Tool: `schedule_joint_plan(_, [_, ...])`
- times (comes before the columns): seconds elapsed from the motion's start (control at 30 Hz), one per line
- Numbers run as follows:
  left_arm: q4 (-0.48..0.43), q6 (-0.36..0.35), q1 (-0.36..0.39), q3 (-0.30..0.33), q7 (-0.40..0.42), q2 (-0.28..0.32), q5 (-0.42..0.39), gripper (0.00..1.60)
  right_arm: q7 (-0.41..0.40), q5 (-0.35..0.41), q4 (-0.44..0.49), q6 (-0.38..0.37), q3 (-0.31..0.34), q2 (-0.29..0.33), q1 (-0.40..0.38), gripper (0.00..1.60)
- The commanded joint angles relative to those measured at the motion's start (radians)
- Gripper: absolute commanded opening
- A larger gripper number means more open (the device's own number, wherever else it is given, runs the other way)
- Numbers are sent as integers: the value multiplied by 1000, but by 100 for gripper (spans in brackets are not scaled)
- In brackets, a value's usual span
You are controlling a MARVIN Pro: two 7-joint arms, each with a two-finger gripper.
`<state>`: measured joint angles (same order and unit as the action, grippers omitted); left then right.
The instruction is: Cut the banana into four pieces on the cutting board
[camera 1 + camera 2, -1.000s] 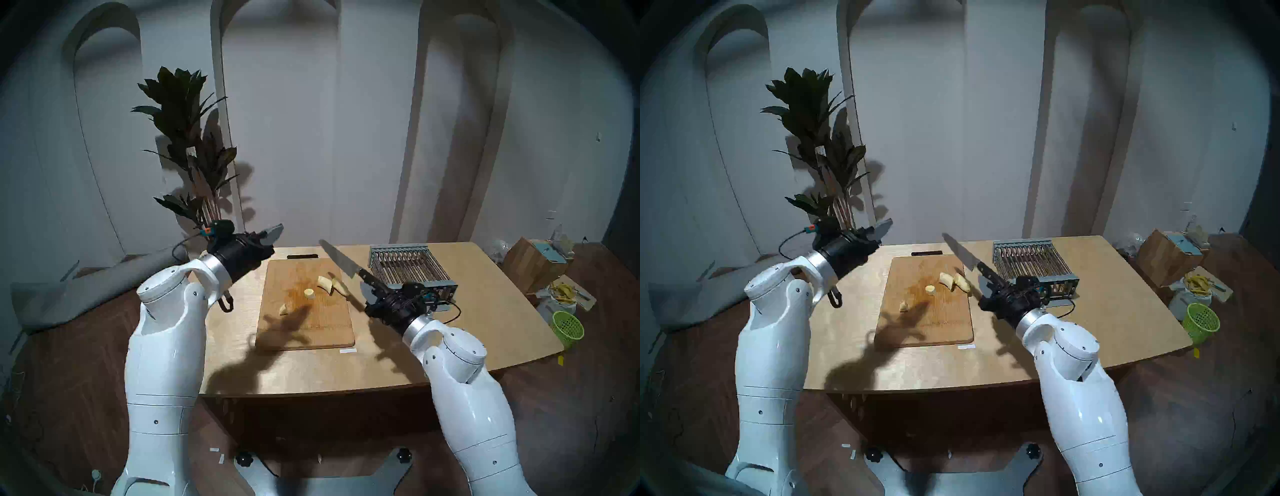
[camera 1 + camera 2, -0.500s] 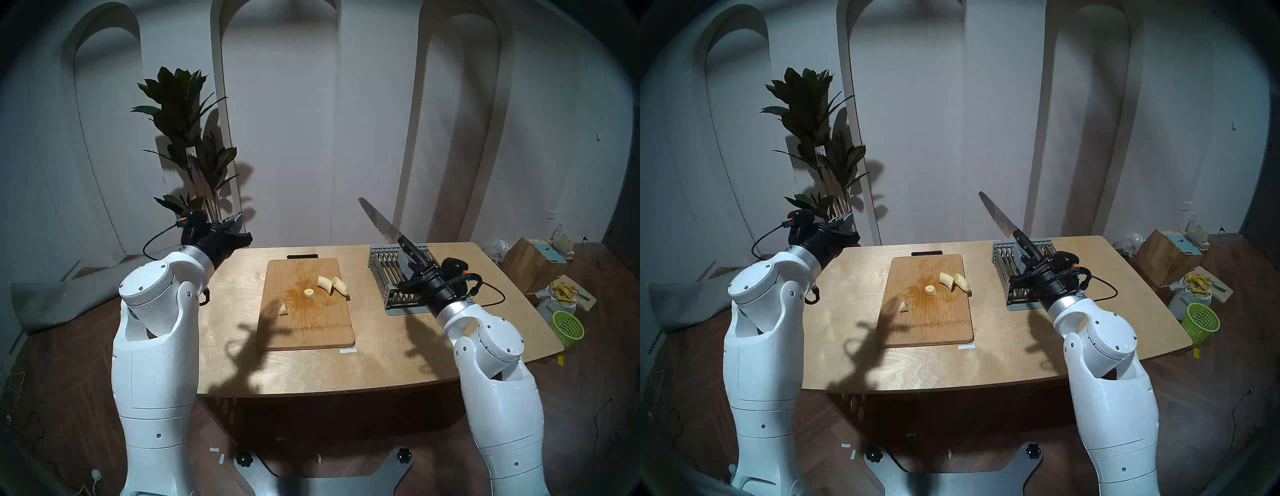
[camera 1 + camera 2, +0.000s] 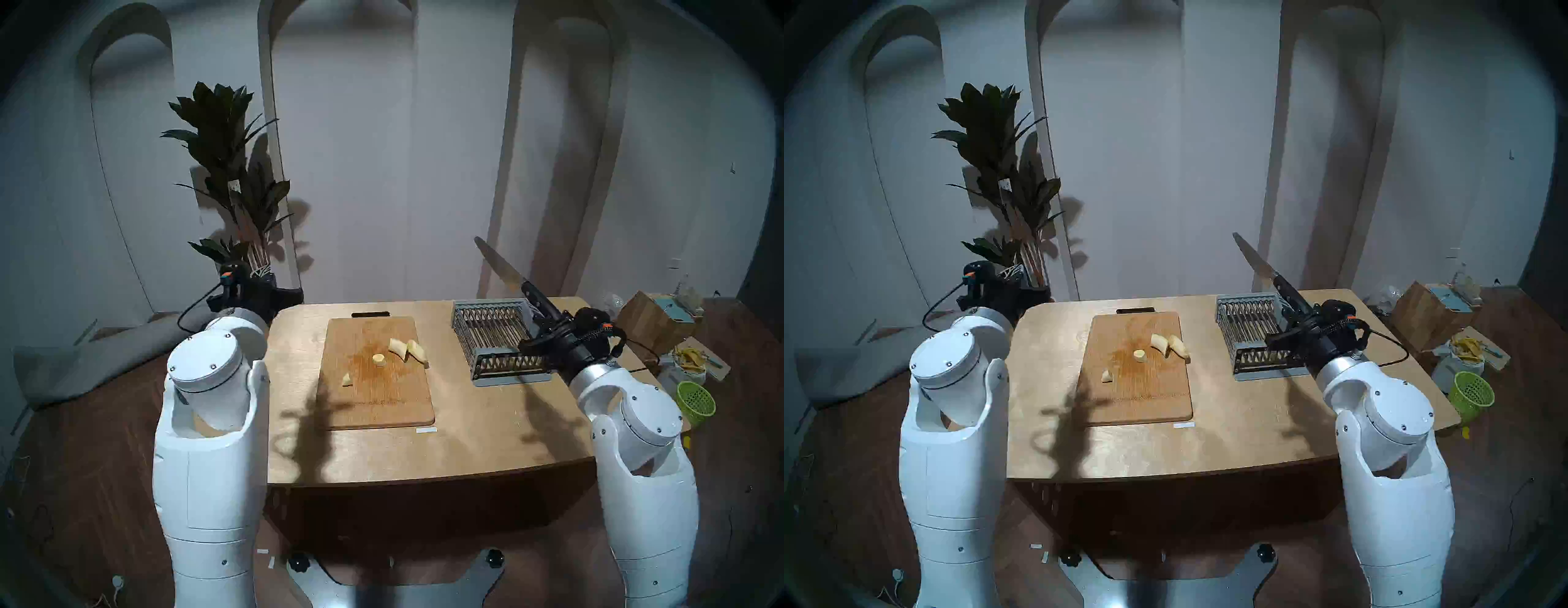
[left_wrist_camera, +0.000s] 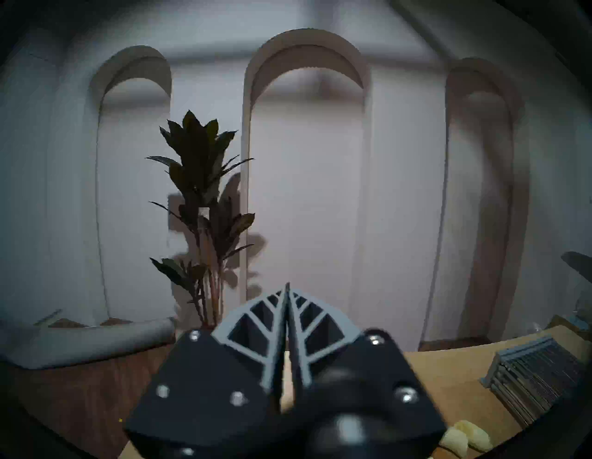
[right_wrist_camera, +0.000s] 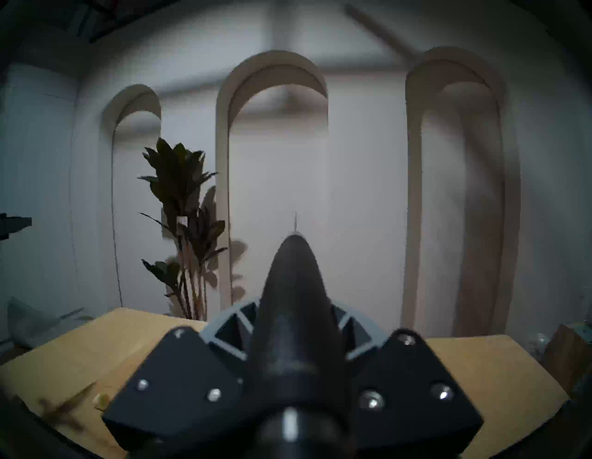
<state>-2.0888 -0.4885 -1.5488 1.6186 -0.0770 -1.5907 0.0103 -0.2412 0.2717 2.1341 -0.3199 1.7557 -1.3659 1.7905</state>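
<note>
The cutting board (image 3: pixel 377 399) lies mid-table with several cream banana chunks on it: two side by side (image 3: pixel 417 351), a round one (image 3: pixel 379 359) and a small one (image 3: pixel 347 379). My right gripper (image 3: pixel 547 329) is shut on the black handle of a knife (image 3: pixel 500 267), whose blade points up and away above the rack, well right of the board. In the right wrist view the handle (image 5: pixel 293 288) sits between the fingers. My left gripper (image 4: pixel 287 288) is shut and empty, beyond the table's far-left corner (image 3: pixel 265 276). Two chunks (image 4: pixel 464 439) show at the left wrist view's bottom right.
A grey slatted rack (image 3: pixel 496 335) stands right of the board under the knife. A potted plant (image 3: pixel 237 178) stands behind the left gripper. On the floor at the right are a green basket (image 3: pixel 695 397), banana peels (image 3: pixel 689 358) and a cardboard box (image 3: pixel 653 318).
My right arm has swung the knife up and to the right, from over the board to above the rack. My left arm has drawn back left, off the table. The banana chunks have not moved.
</note>
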Motion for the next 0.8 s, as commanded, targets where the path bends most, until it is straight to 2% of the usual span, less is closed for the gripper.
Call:
schedule_joint_plan(0.0, [-38, 23, -19, -66, -111, -11, 55, 160, 58, 9, 116, -124, 22, -15, 40, 0])
schedule_joint_plan(0.2, [-53, 33, -40, -115, -213, -12, 78, 160, 125, 24, 172, -270, 21, -40, 61, 0])
schedule_joint_plan(0.43, [-73, 49, -58, -135, -262, -11, 82, 160, 228, 58, 188, -404, 12, -99, 63, 0])
schedule_joint_plan(0.77, [-55, 73, -86, -149, -310, -10, 86, 160, 355, 129, 120, -623, -25, -154, -66, 0])
